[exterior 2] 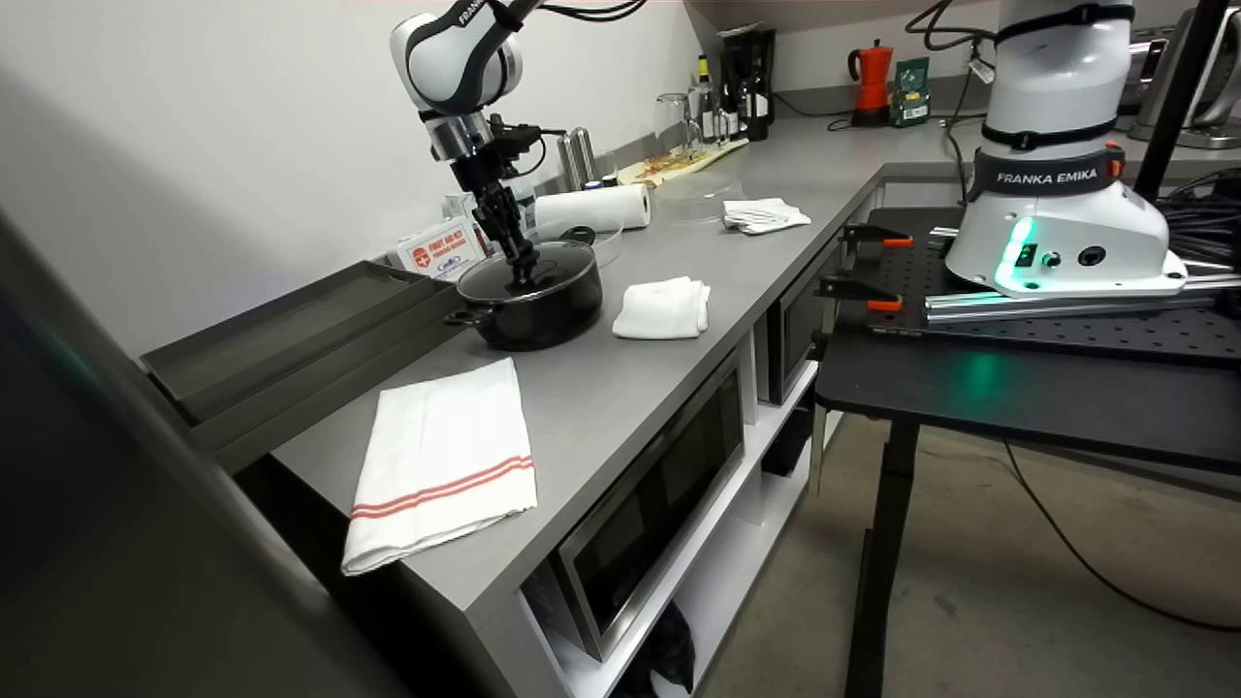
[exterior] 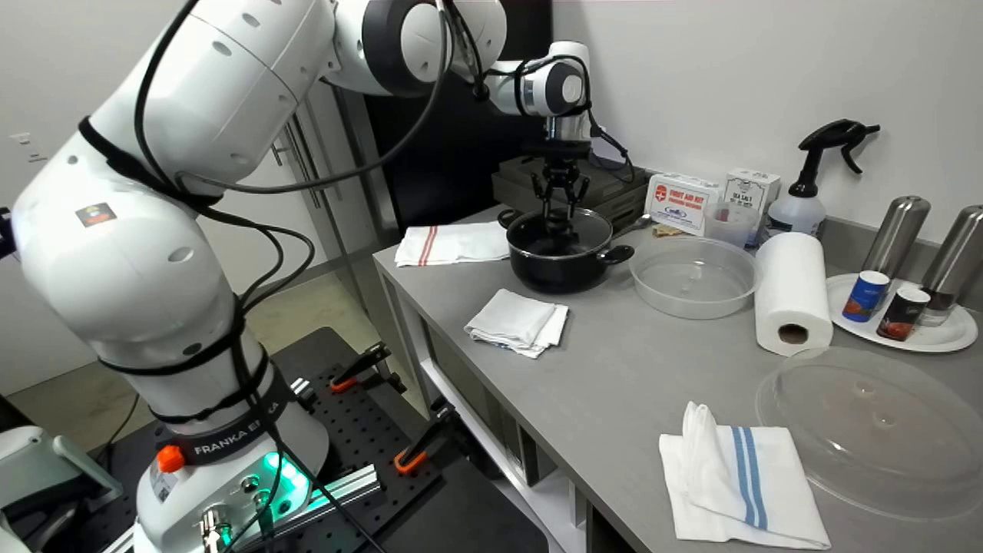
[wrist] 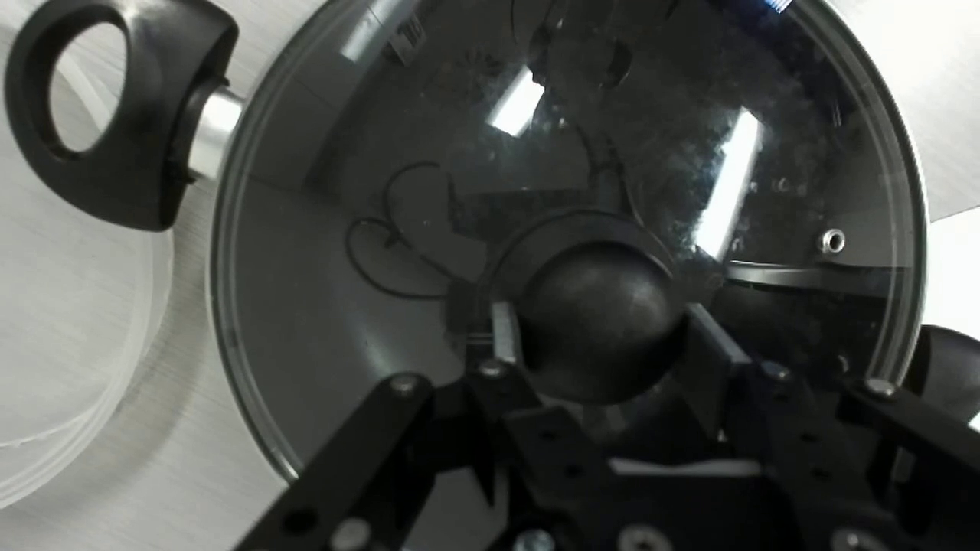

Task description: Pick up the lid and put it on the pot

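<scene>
One end effector [wrist: 607, 334] clasps one lid [wrist: 566, 172] by its single knob [wrist: 599, 306], atop one two-handled pot [exterior: 557, 270].

In an exterior view the pot [exterior: 557, 272], upper centre, is black with black handles [exterior: 617, 255]. The lid [wrist: 398, 321], across the wrist view, is clear glass that looks smoky dark, streaked with white reflections, its rim silvery and its knob [wrist: 593, 314] black. The gripper [wrist: 605, 337] is black, its pads [wrist: 507, 333] grey. The arm [exterior: 238, 100], upper left in an exterior view, is white with black bands. On the grey counter [exterior: 614, 384], a towel [exterior: 737, 484] at lower right is white with paired blue stripes; a cloth [exterior 2: 446, 436] at lower left of an exterior view, white with paired red ones. The moka pot [exterior 2: 873, 82], upper right there, is orange-red, the bag [exterior 2: 911, 92] green.
</scene>
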`<state>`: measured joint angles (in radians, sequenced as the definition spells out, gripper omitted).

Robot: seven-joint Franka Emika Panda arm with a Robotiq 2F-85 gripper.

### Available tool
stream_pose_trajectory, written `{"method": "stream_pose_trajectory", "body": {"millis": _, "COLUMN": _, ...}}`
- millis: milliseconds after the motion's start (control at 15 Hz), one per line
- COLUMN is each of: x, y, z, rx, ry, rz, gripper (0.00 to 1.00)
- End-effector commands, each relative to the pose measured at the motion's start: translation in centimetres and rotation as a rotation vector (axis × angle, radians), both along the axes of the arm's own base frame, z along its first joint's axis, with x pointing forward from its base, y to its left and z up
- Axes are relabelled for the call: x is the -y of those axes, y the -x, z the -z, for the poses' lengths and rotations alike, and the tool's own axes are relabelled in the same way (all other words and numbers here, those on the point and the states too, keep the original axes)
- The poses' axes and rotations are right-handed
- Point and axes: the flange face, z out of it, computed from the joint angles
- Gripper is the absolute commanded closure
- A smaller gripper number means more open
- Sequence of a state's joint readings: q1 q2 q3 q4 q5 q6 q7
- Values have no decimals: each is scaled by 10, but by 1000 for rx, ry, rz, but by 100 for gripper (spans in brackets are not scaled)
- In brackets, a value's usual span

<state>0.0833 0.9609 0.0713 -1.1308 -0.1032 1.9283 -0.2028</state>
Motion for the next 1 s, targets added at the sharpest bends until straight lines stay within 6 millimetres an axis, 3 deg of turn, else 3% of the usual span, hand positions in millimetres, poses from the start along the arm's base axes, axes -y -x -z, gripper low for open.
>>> {"method": "stream_pose_trajectory", "body": {"millis": 0, "x": -1, "y": -6, "z": -12, "rx": -14, "ry": -31, "rz": -6, "gripper": 16}}
{"method": "stream_pose_trajectory", "body": {"millis": 133, "x": -1, "y": -7, "z": -17, "rx": -15, "ry": -30, "rz": -5, "gripper": 2}}
{"method": "stream_pose_trajectory", "body": {"millis": 200, "x": 0, "y": -8, "z": -18, "rx": -14, "ry": -30, "rz": -4, "gripper": 1}}
{"method": "stream_pose_trajectory", "body": {"millis": 933, "x": 1, "y": -9, "z": -26, "rx": 4, "ry": 0, "rz": 8, "gripper": 0}}
